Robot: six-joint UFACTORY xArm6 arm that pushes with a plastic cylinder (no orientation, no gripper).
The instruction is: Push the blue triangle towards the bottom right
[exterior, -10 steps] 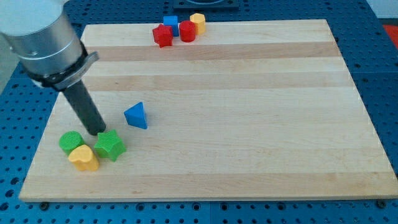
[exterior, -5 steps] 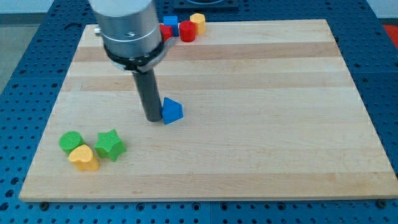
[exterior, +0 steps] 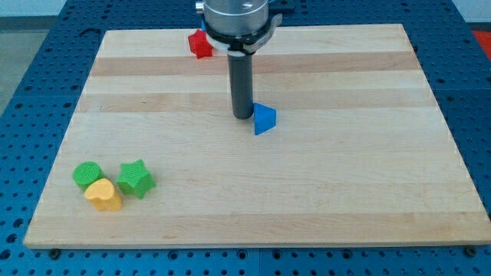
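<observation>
The blue triangle (exterior: 264, 119) lies on the wooden board (exterior: 322, 176), a little above and right of its middle. My tip (exterior: 243, 116) stands on the board right at the triangle's left side, touching or almost touching it. The rod rises straight up to the arm's grey body at the view's top, which hides part of the blocks behind it.
A red block (exterior: 201, 44) shows at the board's top edge, left of the arm. At the bottom left sit a green round block (exterior: 87, 174), a green star block (exterior: 136, 178) and a yellow block (exterior: 103, 195), close together.
My tip has swept from the bottom left up and to the right. The blue triangle has slid with it, right and slightly up. The arm now hides the blue, red and yellow blocks at the top.
</observation>
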